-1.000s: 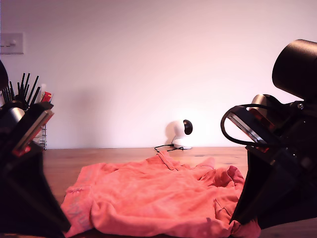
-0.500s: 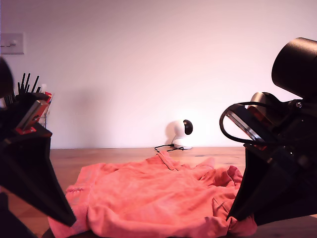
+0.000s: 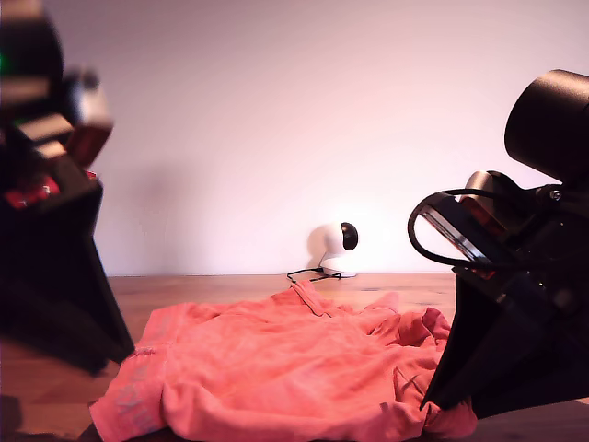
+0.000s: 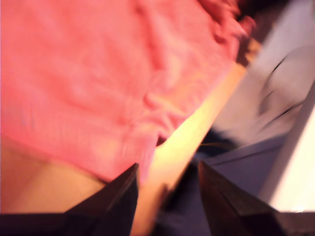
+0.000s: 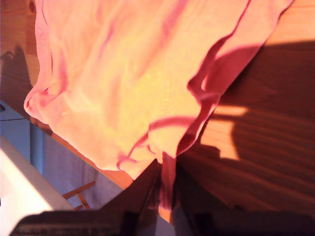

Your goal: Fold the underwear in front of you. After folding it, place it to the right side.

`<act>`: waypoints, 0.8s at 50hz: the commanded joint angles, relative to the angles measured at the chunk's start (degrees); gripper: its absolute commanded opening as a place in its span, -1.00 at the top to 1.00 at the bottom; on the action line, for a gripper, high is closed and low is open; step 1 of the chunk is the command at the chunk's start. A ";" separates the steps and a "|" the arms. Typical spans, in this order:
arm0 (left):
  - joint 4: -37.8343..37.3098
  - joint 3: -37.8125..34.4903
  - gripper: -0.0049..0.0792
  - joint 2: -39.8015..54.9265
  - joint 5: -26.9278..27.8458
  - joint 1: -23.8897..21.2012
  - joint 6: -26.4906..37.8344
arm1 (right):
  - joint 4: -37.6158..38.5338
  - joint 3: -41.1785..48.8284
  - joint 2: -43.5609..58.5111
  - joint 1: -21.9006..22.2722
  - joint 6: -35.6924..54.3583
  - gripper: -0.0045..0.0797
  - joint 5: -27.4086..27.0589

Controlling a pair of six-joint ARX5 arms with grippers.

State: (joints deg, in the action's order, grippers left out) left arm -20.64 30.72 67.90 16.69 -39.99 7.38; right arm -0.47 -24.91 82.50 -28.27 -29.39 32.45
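The underwear is shown lying crumpled and spread across the wooden surface, near its front edge, between the two arms in the exterior view; its waistband with pale lettering is seen at the exterior view's left. The garment is judged to be light, soft and limp: it will drape and wrinkle when lifted, will not hold a crease unaided, and is likely to drag on the wood rather than slide cleanly. Hold is best taken at hems, corners or the thicker waistband, where a single doubled layer can be pinched. The second pincer is seen closed narrowly upon a hem fold of the underwear at the surface edge. The first pincer is seen with its jaws parted and nothing between them, poised above the fabric edge; that view is heavily blurred, so the exact spot below it cannot be fixed. In the exterior view both arms are cropped and dark, the one at the left smeared by motion, and the near hem is mostly in view between them. A small white device with a cable stands by the wall.
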 commanded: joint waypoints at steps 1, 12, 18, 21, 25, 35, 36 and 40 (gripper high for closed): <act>1.03 -0.72 0.09 -0.02 -4.87 -1.95 3.63 | 0.48 0.98 0.66 -0.48 0.72 0.92 0.22; 2.73 -0.74 0.03 0.31 -11.23 -5.62 8.79 | 1.70 0.98 0.66 -0.48 0.96 0.92 0.22; 3.63 -0.74 -0.05 2.01 -11.87 -5.62 10.12 | 2.82 0.98 0.66 -0.48 0.92 0.92 0.24; 4.55 -0.74 -0.07 3.48 -11.87 -5.62 10.23 | 3.26 0.98 0.66 -0.48 0.94 0.92 0.26; 5.77 -0.74 -0.07 5.81 -11.87 -5.62 10.51 | 3.43 0.98 0.66 -0.48 0.92 0.92 0.37; 7.50 -0.74 -0.07 10.43 -13.49 -5.79 10.84 | 3.72 0.98 0.66 -0.48 0.92 0.92 0.66; 7.48 -0.74 -0.07 10.71 -14.14 -5.79 11.04 | 3.72 0.98 0.66 -0.48 0.94 0.92 0.66; 7.50 -0.74 -0.05 11.67 -15.56 -5.79 11.67 | 3.78 0.98 0.66 -0.48 0.92 0.92 0.66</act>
State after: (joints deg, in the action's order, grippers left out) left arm -13.61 30.72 78.56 1.63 -45.63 18.48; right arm 2.63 -24.91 82.52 -28.27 -28.62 32.84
